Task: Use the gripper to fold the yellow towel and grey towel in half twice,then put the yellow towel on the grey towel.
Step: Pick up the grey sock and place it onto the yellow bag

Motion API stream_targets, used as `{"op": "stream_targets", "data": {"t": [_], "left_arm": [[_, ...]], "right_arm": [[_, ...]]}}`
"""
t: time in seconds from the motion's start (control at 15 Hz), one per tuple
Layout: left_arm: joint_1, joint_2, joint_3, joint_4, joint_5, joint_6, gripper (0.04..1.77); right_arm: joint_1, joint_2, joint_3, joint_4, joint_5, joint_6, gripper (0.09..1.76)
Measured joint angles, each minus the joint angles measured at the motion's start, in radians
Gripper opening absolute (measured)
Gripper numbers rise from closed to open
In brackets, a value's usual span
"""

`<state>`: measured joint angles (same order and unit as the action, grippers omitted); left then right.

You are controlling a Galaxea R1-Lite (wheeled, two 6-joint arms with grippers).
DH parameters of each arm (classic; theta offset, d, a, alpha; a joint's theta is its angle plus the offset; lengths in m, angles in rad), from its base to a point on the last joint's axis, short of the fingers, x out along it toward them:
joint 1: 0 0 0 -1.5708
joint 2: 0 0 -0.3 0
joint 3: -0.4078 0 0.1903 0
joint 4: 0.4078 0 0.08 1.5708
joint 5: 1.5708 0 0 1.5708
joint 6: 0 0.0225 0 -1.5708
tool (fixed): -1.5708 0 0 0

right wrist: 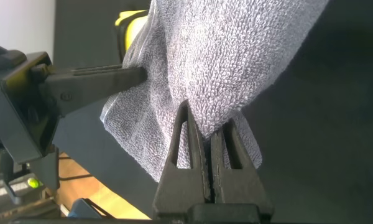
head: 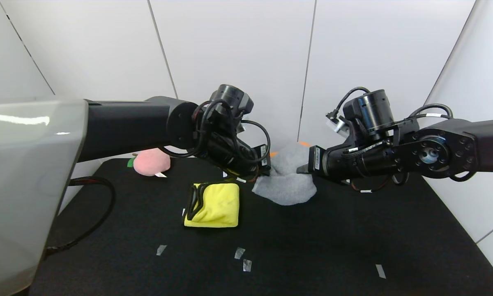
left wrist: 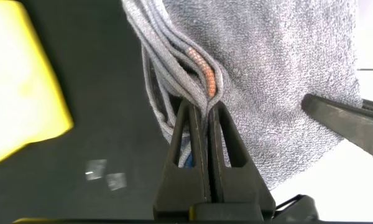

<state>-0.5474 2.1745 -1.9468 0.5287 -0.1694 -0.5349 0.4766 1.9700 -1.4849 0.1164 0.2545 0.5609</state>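
The grey towel (head: 288, 174) hangs bunched between both arms above the back middle of the black table, its lower part clear of the surface. My left gripper (head: 269, 164) is shut on the towel's left edge, where several layers and an orange band (left wrist: 203, 70) meet at its fingertips (left wrist: 188, 109). My right gripper (head: 303, 168) is shut on the grey towel (right wrist: 230, 56) from the right side. The yellow towel (head: 215, 204) lies folded into a small square on the table, in front of the left gripper and apart from the grey towel.
A pink plush peach (head: 151, 162) sits at the back left of the table (head: 353, 246). Small tape marks (head: 239, 253) dot the front area. A black cable (head: 94, 205) loops at the left edge. White wall panels stand close behind.
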Motion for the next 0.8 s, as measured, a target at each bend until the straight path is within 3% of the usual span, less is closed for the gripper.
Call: {"op": "stream_targets", "data": {"t": [0.8], "left_arm": [[0.187,-0.130,0.090,0.044,0.002,0.220,0.13]], "right_arm": [[0.141,0.212,-0.294,-0.001,-0.051,-0.004,0.14]]}}
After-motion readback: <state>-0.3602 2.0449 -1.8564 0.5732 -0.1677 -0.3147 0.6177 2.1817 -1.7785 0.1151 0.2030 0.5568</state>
